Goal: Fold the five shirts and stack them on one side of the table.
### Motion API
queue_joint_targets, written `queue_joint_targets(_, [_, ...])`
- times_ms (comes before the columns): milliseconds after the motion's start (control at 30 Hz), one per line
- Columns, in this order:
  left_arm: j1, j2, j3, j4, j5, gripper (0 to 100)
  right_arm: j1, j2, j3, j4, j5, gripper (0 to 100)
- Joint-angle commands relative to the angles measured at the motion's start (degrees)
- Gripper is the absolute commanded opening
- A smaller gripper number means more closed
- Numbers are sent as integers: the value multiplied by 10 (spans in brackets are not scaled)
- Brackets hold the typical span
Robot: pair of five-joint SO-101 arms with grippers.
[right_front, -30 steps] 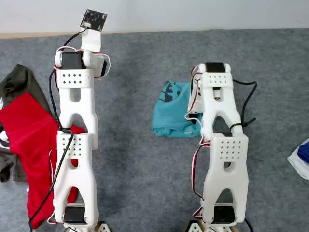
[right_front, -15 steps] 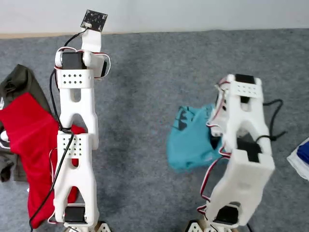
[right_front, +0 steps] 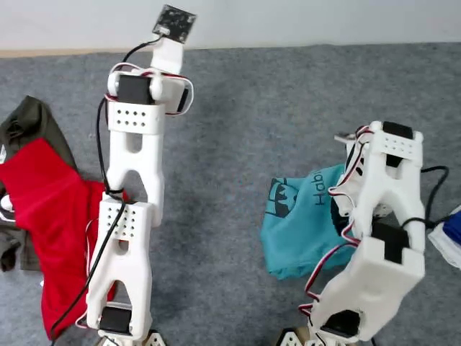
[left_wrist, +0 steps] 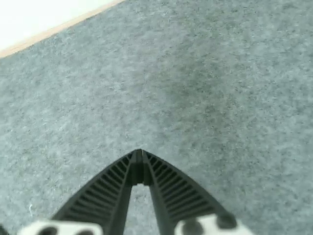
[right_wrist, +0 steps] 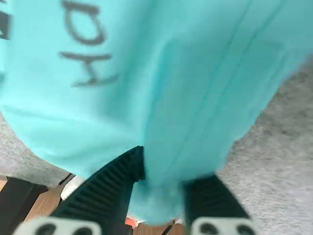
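A folded teal shirt (right_front: 302, 220) with dark print lies beside the right arm, on the grey carpet. My right gripper (right_wrist: 161, 178) is opening on the teal shirt (right_wrist: 161, 83), the cloth still between its black fingers (right_wrist: 115, 181). A red shirt (right_front: 47, 216) lies spread at the left over a dark olive shirt (right_front: 25, 126). A blue and white shirt (right_front: 450, 234) peeks in at the right edge. My left gripper (left_wrist: 138, 161) is shut with nothing in it, hovering over bare carpet at the far side of the table.
The left arm (right_front: 133, 194) stretches up the left side, partly over the red shirt. A pale wall strip (right_front: 288, 21) borders the carpet (right_front: 238, 108) at the far edge. Open carpet lies between the two arms.
The right arm has swung right and toward the near edge, carrying the teal shirt away from the table's middle. The left arm has tilted its far end slightly to the right.
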Motion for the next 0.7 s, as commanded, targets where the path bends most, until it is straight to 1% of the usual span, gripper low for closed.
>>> queue_joint_targets(0, [7, -40, -22, 14, 1, 2, -4, -77, -12, 24, 6, 231])
queue_joint_targets(100, [7, -40, -22, 14, 1, 2, -5, -116, -12, 24, 6, 263])
queue_joint_targets(200, [22, -40, -22, 14, 1, 2, -2, -153, -12, 24, 6, 270])
queue_joint_targets(300, [62, -37, -22, 14, 1, 7, -1, -194, -12, 24, 6, 270])
queue_joint_targets(367, [95, -34, -17, 14, 1, 38, -1, -222, -11, 24, 6, 270])
queue_joint_targets(467, [142, -35, 39, 13, 1, 77, 2, -267, -11, 24, 6, 270])
queue_joint_targets(667, [218, -40, 178, 13, 1, 82, 50, -338, -4, 24, 6, 270])
